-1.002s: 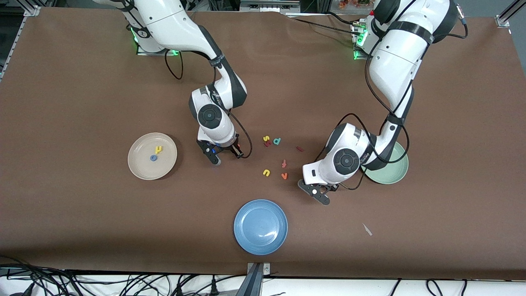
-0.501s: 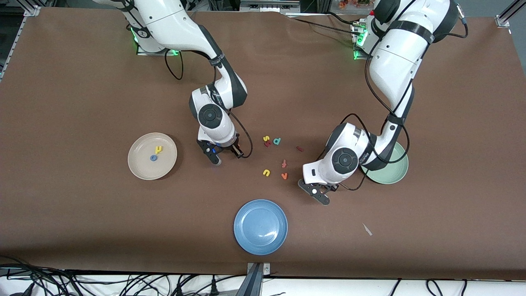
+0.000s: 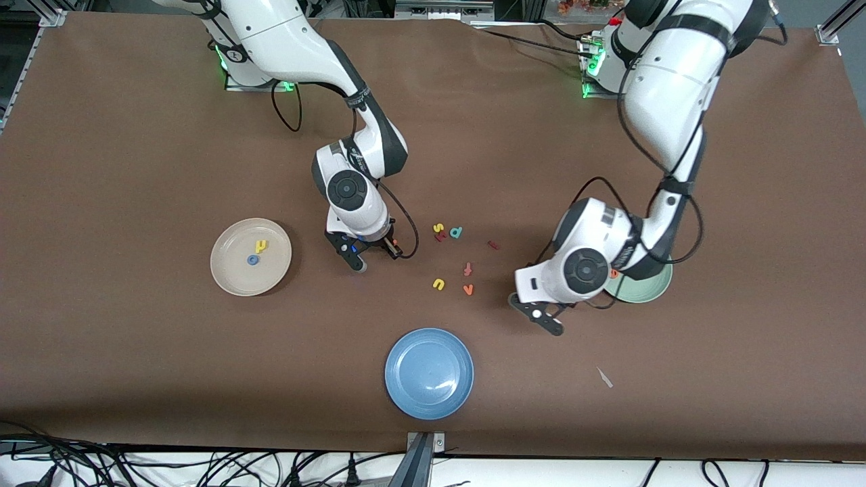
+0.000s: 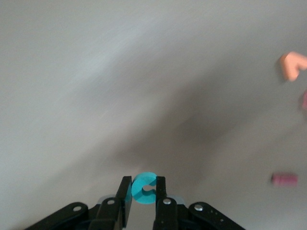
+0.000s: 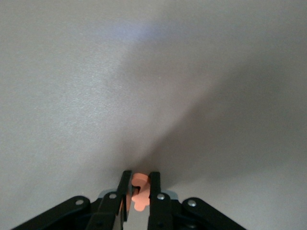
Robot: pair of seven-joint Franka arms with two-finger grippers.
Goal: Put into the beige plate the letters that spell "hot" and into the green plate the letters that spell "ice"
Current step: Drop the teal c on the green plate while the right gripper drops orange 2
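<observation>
Front view shows h point(image 3: 261, 246) and o point(image 3: 252, 260) in beige plate point(image 3: 230, 281); left gripper point(image 4: 142, 190) grasps c point(image 4: 143, 188), right gripper point(image 5: 139, 191) grasps t point(image 5: 138, 190); i point(image 3: 493, 245) waits.

Three plates ring the frame's centre. The plate at the right arm's end point(image 3: 233, 284) holds the h point(image 3: 260, 246) and the o point(image 3: 252, 260). The plate at the left arm's end point(image 3: 653, 292) lies partly under that arm. The third plate point(image 3: 429, 373) is lowest in the frame. Between them the d point(image 3: 457, 233), u point(image 3: 438, 284) and v point(image 3: 467, 289) lie scattered. The right gripper point(image 5: 139, 179) and the left gripper point(image 4: 142, 184) flank them.
</observation>
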